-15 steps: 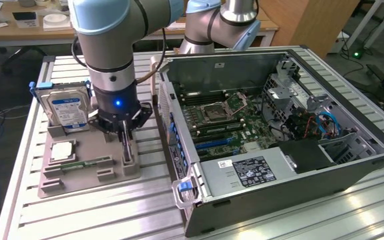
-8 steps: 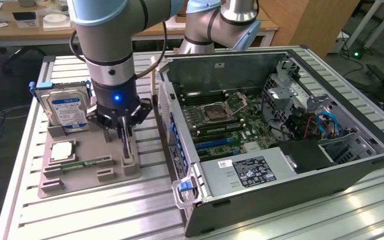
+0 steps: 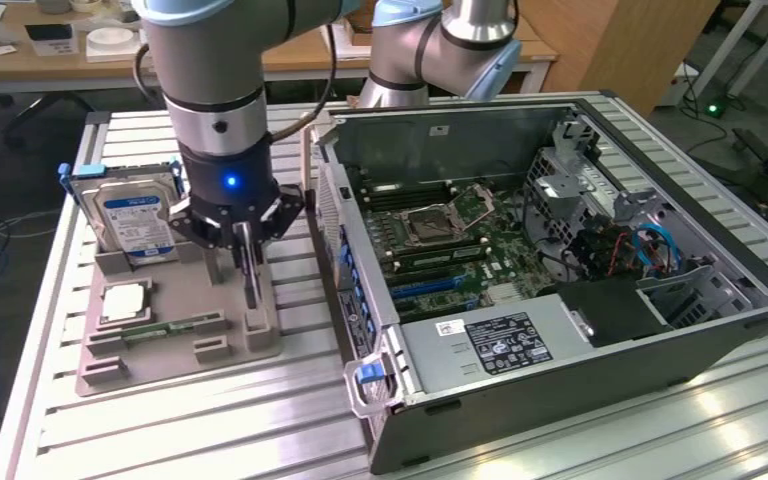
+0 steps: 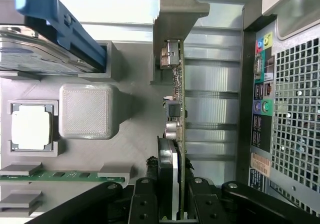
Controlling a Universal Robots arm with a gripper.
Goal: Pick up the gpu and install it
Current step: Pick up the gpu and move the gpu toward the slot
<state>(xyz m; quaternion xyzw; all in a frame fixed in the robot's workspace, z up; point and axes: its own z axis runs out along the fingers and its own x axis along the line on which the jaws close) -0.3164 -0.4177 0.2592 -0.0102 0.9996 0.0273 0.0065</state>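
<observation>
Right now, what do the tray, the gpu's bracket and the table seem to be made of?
The tray looks like matte grey plastic, likely 3D-printed: it has a fine layered texture. The gpu has a bracket of bare silver metal, judging by its dull sheen. The table is probably aluminium: pale ribbed slats reflecting light.

Cannot read the print on the power supply point(image 3: 498, 342) label in the exterior view: too small. Catches the gpu point(image 4: 178, 99) edge-on from the wrist, its near end buried between the fingers of the end effector point(image 4: 171, 186). Loses part of the hard drive point(image 4: 35, 54) and the computer case point(image 4: 295, 109) past the frame edge.
</observation>
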